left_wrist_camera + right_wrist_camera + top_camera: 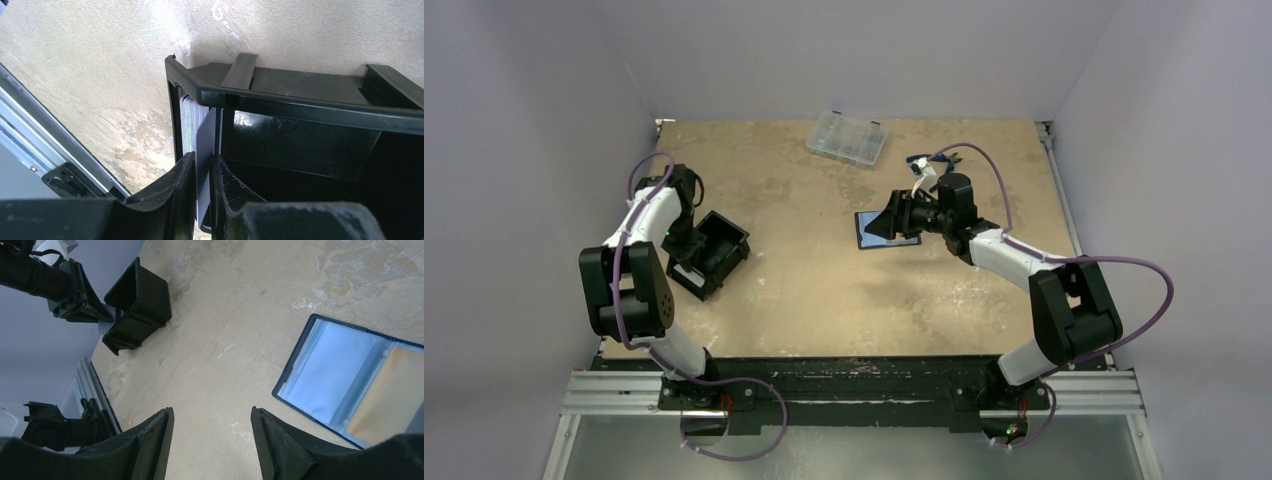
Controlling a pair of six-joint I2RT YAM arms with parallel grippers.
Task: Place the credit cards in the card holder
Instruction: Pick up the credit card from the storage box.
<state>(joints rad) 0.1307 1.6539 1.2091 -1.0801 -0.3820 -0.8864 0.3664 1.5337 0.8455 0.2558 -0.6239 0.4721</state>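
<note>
Cam setup: 1 overhead, 2 wrist.
Top cam: high at near side, looks down on whole table [824,300]. L wrist cam: v. close, into black box [300,105]. R wrist cam: farther off, faces left; shares box + open card holder [345,385] w/ top.

Whitish-grey credit cards [191,122] stand on edge, stacked, just ahead of the left gripper [202,165], one between its fingers [170,190]. The navy card holder [330,375] lies open and flat, below the right gripper [212,420].

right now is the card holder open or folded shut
Open. The card holder lies spread flat on the table, clear inner pockets facing up.
</note>
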